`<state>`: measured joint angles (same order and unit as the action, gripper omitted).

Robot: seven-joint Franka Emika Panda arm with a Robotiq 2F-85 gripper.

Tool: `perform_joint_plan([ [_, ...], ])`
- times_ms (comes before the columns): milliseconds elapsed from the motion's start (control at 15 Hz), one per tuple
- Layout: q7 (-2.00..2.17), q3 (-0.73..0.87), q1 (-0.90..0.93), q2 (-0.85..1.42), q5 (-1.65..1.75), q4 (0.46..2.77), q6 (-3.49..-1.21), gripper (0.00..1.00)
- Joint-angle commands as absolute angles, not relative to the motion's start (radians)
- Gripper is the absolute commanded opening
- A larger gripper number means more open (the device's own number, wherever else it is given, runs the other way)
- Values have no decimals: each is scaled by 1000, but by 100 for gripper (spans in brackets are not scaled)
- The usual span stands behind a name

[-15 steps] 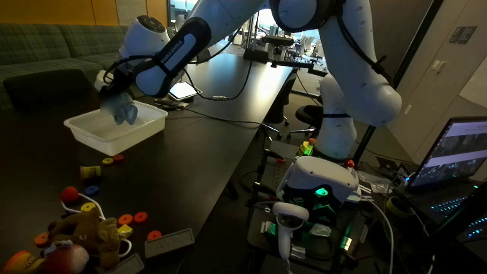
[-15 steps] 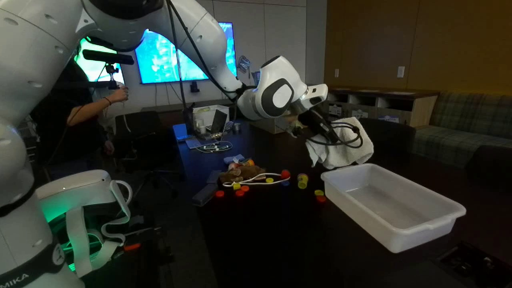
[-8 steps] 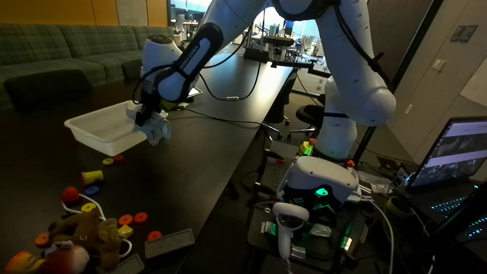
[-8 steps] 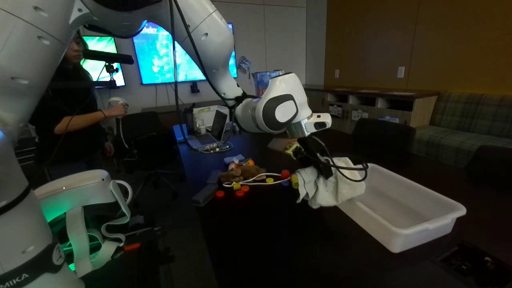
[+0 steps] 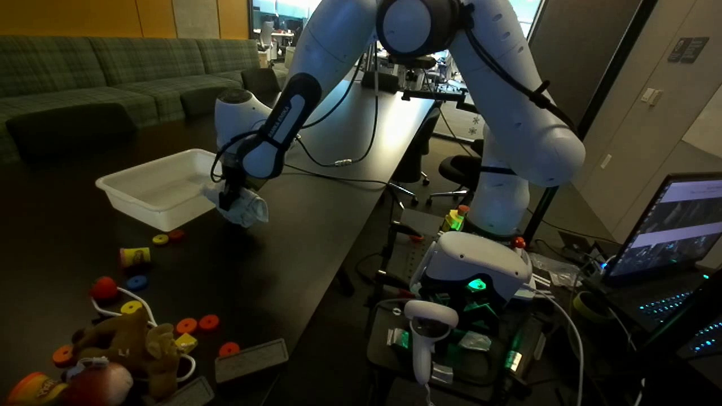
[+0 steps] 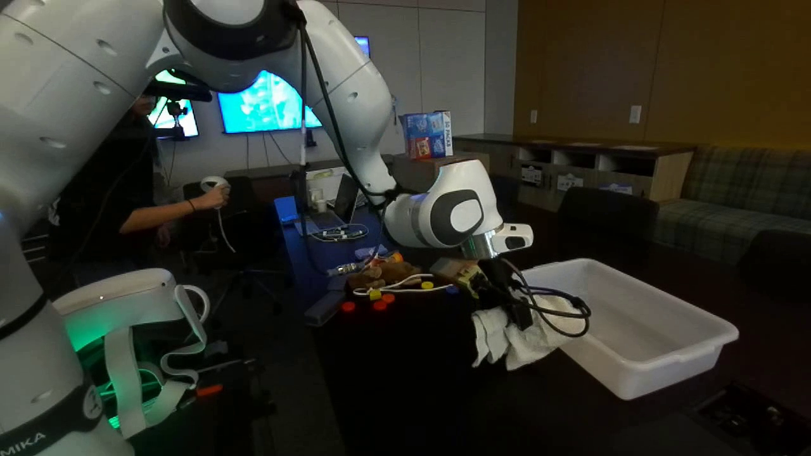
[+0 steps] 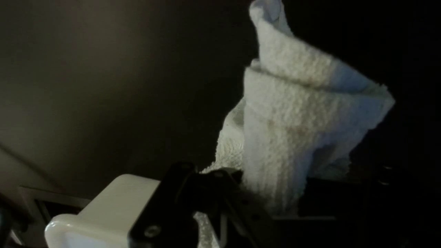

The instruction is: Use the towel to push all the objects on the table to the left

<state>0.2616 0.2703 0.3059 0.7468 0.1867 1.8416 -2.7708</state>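
Observation:
My gripper is shut on the towel, a cream-white cloth that hangs in folds low over the black table, beside the tray; whether it touches the tabletop I cannot tell. In the wrist view the folded towel hides the fingertips. Apart from it, toward the front of an exterior view, lie the objects: a brown plush toy, red ball, yellow cup, blue disc, and several orange and yellow discs. A yellow disc and red disc lie nearest the tray.
The white tray stands right beside the towel. A grey block lies at the table's near edge. Beyond the toys are a laptop and cables. A person's hand holds a controller in the background.
From above the tray, my gripper has swung out past its side and come down close to the tabletop, the towel still held. The toys and tray have stayed where they were.

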Motion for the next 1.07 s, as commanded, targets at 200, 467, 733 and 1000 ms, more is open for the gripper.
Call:
perform_joint_plan([
  [200, 322, 208, 282, 913, 146, 1642, -2723, 2],
  [467, 355, 189, 293, 975, 126, 1577, -2731, 2],
  [733, 402, 186, 295, 1033, 88, 1491, -2738, 2],
  [1000, 462, 196, 299, 1081, 48, 1418, -2744, 2],
])
